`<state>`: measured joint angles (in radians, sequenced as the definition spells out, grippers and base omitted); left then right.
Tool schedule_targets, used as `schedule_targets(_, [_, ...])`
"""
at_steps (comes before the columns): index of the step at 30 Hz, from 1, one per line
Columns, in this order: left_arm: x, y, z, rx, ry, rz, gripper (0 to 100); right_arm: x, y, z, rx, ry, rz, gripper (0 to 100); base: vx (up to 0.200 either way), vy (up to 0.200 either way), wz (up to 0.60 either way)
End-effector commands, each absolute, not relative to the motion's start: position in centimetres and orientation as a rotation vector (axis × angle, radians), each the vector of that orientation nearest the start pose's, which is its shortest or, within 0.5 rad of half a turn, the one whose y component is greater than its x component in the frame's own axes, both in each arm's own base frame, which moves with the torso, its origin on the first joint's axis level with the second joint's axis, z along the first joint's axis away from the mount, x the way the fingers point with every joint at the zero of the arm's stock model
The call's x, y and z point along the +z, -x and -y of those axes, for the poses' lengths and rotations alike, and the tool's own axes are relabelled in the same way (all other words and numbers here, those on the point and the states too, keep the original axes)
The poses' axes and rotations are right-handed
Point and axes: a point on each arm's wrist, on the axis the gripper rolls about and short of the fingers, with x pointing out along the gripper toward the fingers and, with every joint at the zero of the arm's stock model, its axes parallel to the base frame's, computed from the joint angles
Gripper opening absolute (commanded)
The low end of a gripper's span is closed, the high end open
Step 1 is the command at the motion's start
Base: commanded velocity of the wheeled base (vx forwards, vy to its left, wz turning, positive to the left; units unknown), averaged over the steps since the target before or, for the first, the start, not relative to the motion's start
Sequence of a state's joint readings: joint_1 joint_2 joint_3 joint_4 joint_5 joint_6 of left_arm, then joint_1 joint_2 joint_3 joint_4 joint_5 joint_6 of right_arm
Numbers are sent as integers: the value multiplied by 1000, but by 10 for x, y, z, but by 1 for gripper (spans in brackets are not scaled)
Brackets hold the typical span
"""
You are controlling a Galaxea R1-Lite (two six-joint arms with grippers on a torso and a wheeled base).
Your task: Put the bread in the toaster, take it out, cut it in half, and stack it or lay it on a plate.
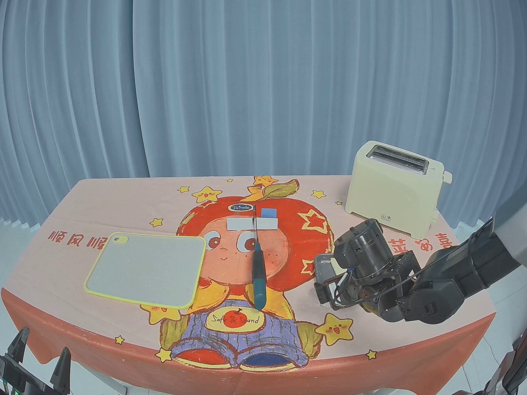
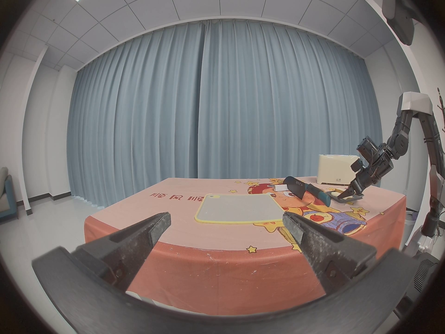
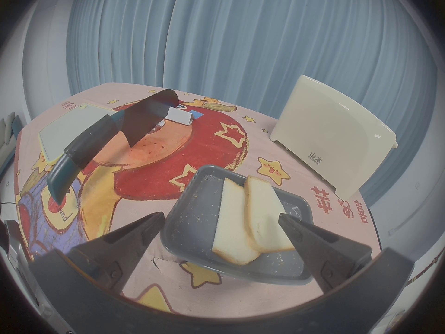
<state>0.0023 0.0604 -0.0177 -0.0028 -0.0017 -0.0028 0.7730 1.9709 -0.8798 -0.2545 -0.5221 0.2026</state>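
The right jaws hang open right over the bread (image 3: 245, 219) on the tray (image 3: 187, 221), its slices lying lengthwise between them.

On the table (image 1: 82, 209), the cutting board (image 1: 147, 270) lies to the left, toward the near edge. Just right of it, at the middle, the knife (image 1: 258, 264) runs front to back, its blade end at a small holder (image 1: 241, 224) and its handle toward the robot. The toaster (image 1: 395, 187) stands at the far right. Before it and right of the knife sits the plate (image 3: 194, 219), with two bread pieces (image 3: 236, 223) overlapping in it, under the right gripper (image 3: 221, 218).
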Motion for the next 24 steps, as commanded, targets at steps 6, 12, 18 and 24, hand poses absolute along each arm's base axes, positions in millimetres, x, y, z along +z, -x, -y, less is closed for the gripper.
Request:
schedule_targets(6, [77,18,0,2,3,-57,100,81,-243,-225,175,319,-688,100,0,0,0])
schedule_targets(12, [77,18,0,0,3,-57,100,76,-244,-226,172,323,-697,100,0,0,0])
schedule_targets(18, [77,18,0,0,3,-57,100,75,-241,-229,183,327,-699,100,0,0,0])
schedule_targets(24, [77,18,0,2,3,-57,100,77,-240,-232,199,313,-696,100,0,0,0])
